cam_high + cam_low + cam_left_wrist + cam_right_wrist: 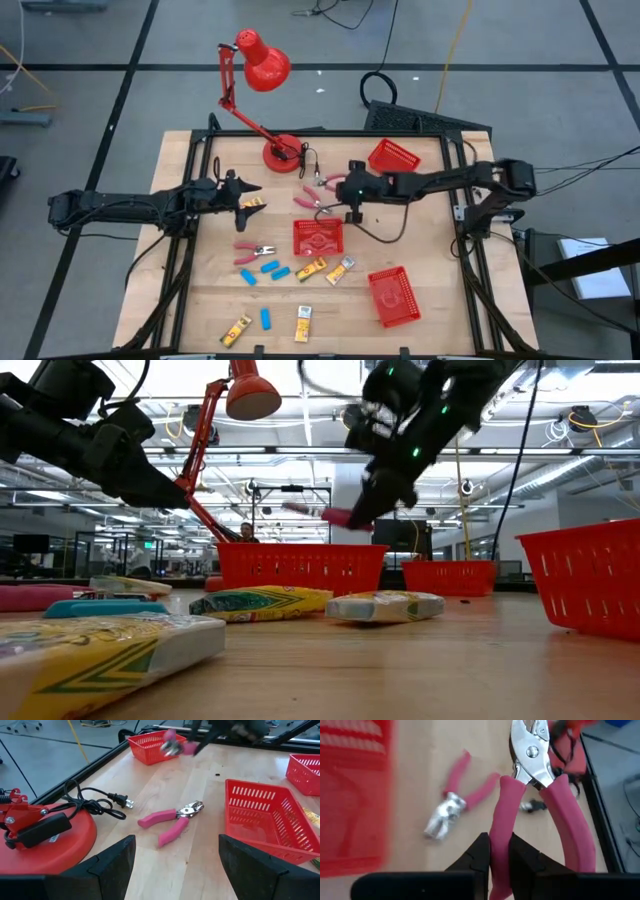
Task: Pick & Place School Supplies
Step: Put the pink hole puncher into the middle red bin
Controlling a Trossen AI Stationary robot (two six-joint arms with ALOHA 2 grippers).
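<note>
Pink-handled pliers (535, 775), shiny metal head, one handle pinched between right gripper (499, 851) fingers.

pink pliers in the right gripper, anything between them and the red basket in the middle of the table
Yes, the second pink pliers. The right gripper is shut on one handle of the pink pliers, lifted off the table. The middle basket sits just below it in the high view with the second pliers lying on the wood between.

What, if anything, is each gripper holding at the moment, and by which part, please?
The right gripper holds pink-handled pliers in the air, its jaws shut on one handle. The left gripper is open and holds nothing.
</note>
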